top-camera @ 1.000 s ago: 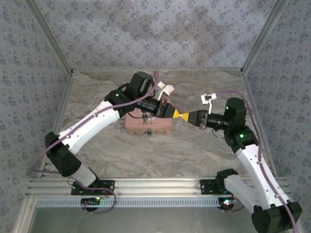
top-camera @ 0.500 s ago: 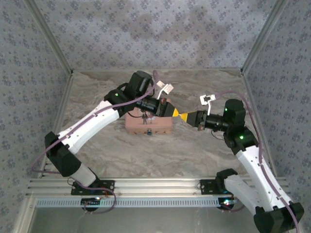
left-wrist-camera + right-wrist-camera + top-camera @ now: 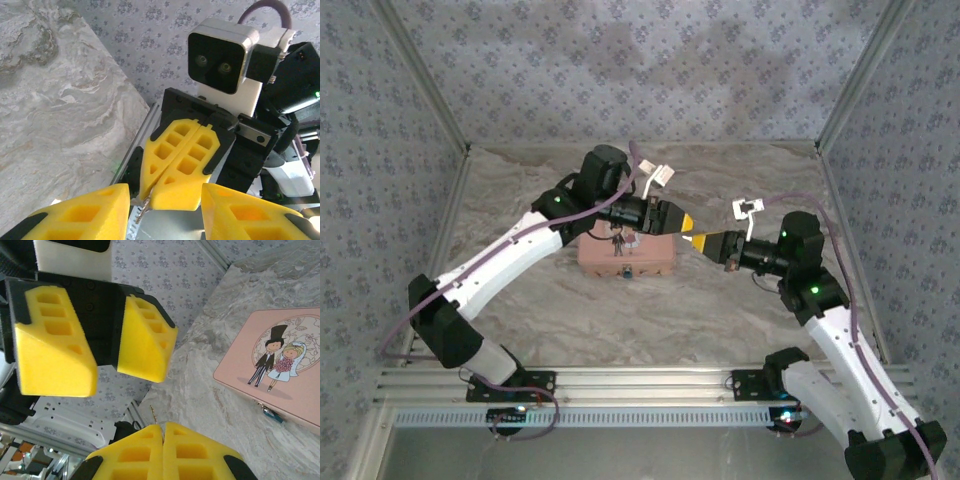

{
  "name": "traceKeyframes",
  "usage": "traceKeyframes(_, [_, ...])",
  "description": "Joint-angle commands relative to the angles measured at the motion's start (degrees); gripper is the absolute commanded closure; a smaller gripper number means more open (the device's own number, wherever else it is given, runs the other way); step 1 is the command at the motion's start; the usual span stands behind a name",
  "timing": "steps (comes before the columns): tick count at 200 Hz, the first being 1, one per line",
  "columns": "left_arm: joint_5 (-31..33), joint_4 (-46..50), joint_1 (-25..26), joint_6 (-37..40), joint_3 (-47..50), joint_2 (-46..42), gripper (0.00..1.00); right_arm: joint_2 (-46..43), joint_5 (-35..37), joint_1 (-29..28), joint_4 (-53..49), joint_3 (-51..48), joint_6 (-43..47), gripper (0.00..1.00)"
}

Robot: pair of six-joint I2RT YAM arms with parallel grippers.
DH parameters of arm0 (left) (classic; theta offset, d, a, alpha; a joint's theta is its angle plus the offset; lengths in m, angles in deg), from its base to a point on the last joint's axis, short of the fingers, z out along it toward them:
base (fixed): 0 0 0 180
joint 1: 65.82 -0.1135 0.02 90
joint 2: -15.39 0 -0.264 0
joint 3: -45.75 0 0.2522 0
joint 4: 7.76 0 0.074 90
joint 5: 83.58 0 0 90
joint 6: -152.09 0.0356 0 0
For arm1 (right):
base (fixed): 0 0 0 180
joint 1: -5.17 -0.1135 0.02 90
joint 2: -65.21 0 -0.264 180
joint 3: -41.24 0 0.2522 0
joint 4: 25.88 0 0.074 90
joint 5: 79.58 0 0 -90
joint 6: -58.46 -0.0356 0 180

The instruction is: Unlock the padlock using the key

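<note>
One pink rectangular tin with a cartoon couple [image 3: 239,359] lies on the marbled bench [image 3: 210,405]. One tiny dark blue-teal padlock [image 3: 270,413] hangs at the tin's front edge. Two pincers meet near the tin: the right pincer [image 3: 162,426] is clamped on one thin metal key [image 3: 153,415], and the left pincer [image 3: 106,371] is parted and empty.

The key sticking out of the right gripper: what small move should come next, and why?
Probably the left gripper should close on the key, so that the right gripper can let go and regrip it. The right gripper is shut on the key, the left gripper stands open and holds nothing, and the padlock sits at the pink tin's edge, apart from the key.
</note>
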Motion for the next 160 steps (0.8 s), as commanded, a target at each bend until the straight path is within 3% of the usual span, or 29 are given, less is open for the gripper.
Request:
traceKeyframes(1, [-1.2, -3.5, 1.1, -1.1, 0.3, -1.0, 0.58, -1.5, 1.4, -0.4, 4.0, -0.5, -2.1, 1.0])
traceKeyframes(49, [-1.3, -4.7, 1.6, -2.0, 0.7, -0.4, 0.56, -2.9, 2.9, -0.3, 6.5, -1.3, -3.7, 1.0])
traceKeyframes(133, [-1.7, -6.5, 2.2, -2.9, 0.8, -0.2, 0.8, -3.3, 4.3, 0.0, 10.6, -3.2, -6.7, 1.0])
traceKeyframes(160, [-1.6, -6.4, 2.2, -2.8, 0.9, -0.2, 0.84, -3.8, 5.4, 0.1, 11.6, -4.0, -7.5, 1.0])
